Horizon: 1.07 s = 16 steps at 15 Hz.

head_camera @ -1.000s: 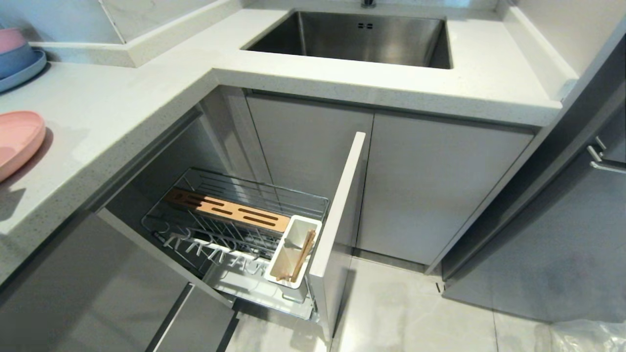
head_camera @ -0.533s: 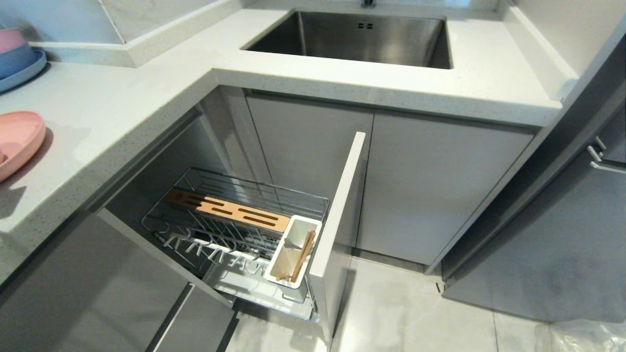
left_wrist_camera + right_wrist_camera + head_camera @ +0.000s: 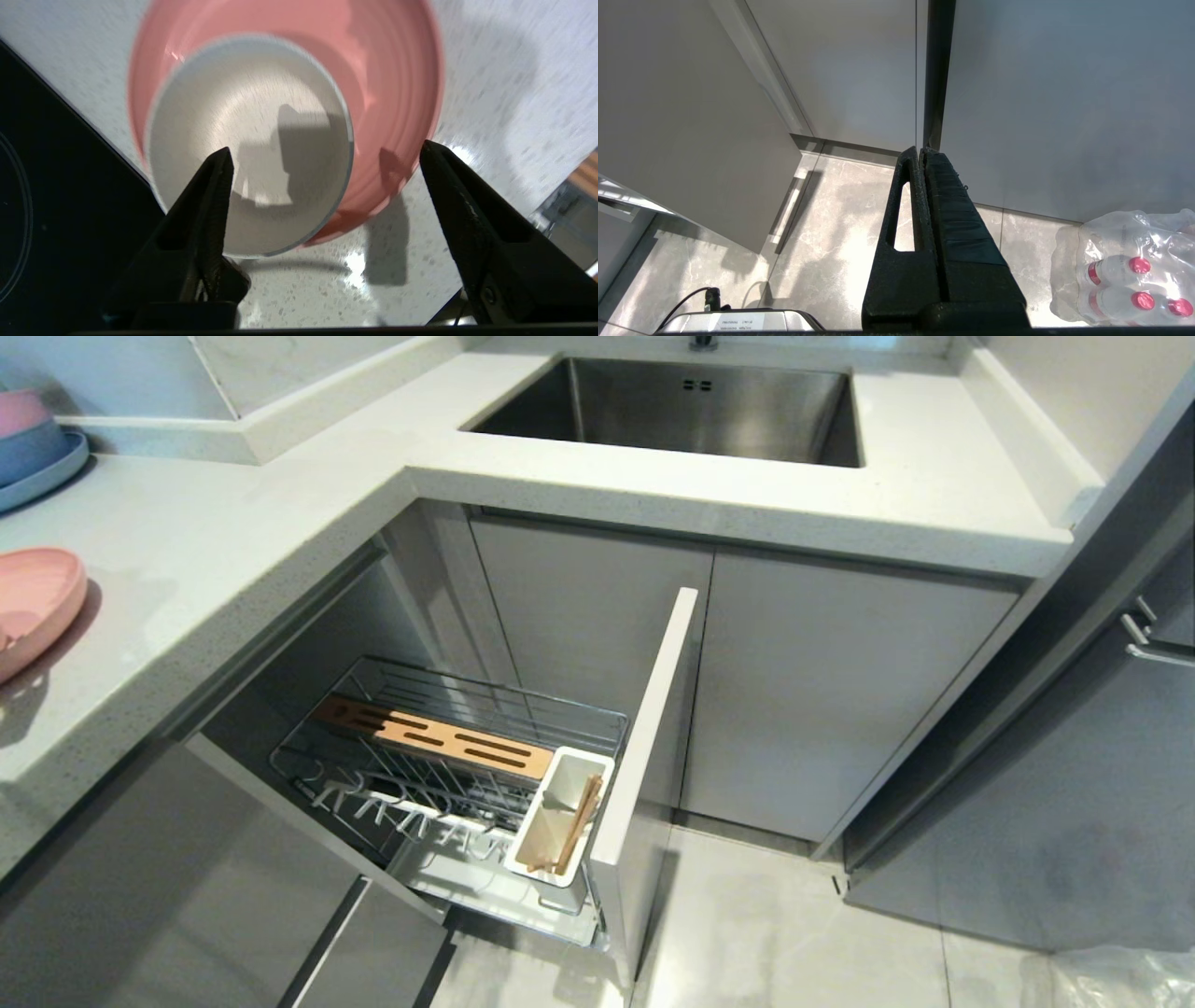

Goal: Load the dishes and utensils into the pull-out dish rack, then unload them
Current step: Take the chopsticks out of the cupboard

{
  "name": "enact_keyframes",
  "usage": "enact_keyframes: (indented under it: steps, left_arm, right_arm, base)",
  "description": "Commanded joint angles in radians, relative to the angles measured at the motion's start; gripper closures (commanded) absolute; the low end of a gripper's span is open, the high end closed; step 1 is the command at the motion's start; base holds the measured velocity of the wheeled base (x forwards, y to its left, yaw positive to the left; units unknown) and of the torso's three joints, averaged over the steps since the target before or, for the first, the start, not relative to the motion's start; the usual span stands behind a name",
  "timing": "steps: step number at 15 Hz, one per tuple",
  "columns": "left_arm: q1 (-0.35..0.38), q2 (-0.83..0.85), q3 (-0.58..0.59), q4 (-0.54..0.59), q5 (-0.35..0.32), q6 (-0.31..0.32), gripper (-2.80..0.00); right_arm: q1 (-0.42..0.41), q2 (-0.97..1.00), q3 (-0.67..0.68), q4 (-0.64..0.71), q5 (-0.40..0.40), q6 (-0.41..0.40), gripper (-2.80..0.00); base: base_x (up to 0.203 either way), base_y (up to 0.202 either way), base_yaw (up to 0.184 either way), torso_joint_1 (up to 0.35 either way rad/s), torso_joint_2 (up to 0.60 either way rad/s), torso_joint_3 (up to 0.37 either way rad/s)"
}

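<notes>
Closing the spread left gripper (image 3: pixel 322 151) carelessly, the cream bowl (image 3: pixel 247 144) between its fingers could be skidded across the pink plate (image 3: pixel 383 70).

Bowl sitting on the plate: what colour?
Cream-white bowl, resting on the pink plate; the left wrist view shows it best.

place: home kitchen, likely | cues: steel sink (image 3: pixel 691 406); speckled countertop (image 3: pixel 233 551); pull-out dish rack (image 3: pixel 448 775)

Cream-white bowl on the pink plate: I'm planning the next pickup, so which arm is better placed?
Left: its open gripper hangs over the bowl; the right gripper is shut, near the floor.
</notes>
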Motion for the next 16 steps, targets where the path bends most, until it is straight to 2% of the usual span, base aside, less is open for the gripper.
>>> enact_keyframes:
  steps: [1, 4, 5, 8, 10, 12, 14, 16]
  left_arm:
    - [0.001, -0.041, 0.001, -0.025, 0.001, -0.009, -2.80]
    - [-0.015, -0.112, 0.002, -0.076, -0.005, -0.058, -2.80]
    - [-0.037, -0.138, 0.002, -0.082, -0.006, -0.077, 0.00]
    - [-0.105, -0.215, 0.002, -0.091, -0.008, -0.155, 0.00]
    - [-0.172, -0.245, 0.003, -0.092, -0.008, -0.233, 0.00]
    - [-0.257, -0.273, 0.004, -0.088, -0.009, -0.349, 0.00]
    - [-0.378, -0.291, 0.025, -0.085, -0.011, -0.450, 0.00]
    - [-0.483, -0.289, 0.059, -0.069, -0.018, -0.530, 0.00]
  right_arm:
    - [0.000, 0.001, 0.002, 0.000, 0.000, 0.000, 0.00]
    - [0.000, 0.001, 0.002, 0.000, 0.000, 0.000, 0.00]
    - [0.000, 0.001, 0.002, 0.000, 0.000, 0.000, 0.00]
    - [0.000, 0.001, 0.002, 0.000, 0.000, 0.000, 0.00]
    - [0.000, 0.001, 0.002, 0.000, 0.000, 0.000, 0.00]
    - [0.000, 0.001, 0.002, 0.000, 0.000, 0.000, 0.00]
    - [0.000, 0.001, 0.002, 0.000, 0.000, 0.000, 0.00]
    - [0.000, 0.001, 0.002, 0.000, 0.000, 0.000, 0.00]
  base:
    - [0.000, 0.000, 0.000, 0.000, 0.00, 0.000]
    - [0.000, 0.000, 0.000, 0.000, 0.00, 0.000]
    - [0.000, 0.000, 0.000, 0.000, 0.00, 0.000]
    - [0.000, 0.000, 0.000, 0.000, 0.00, 0.000]
    - [0.000, 0.000, 0.000, 0.000, 0.00, 0.000]
    - [0.000, 0.000, 0.000, 0.000, 0.00, 0.000]
    - [0.000, 0.000, 0.000, 0.000, 0.00, 0.000]
    - [0.000, 0.000, 0.000, 0.000, 0.00, 0.000]
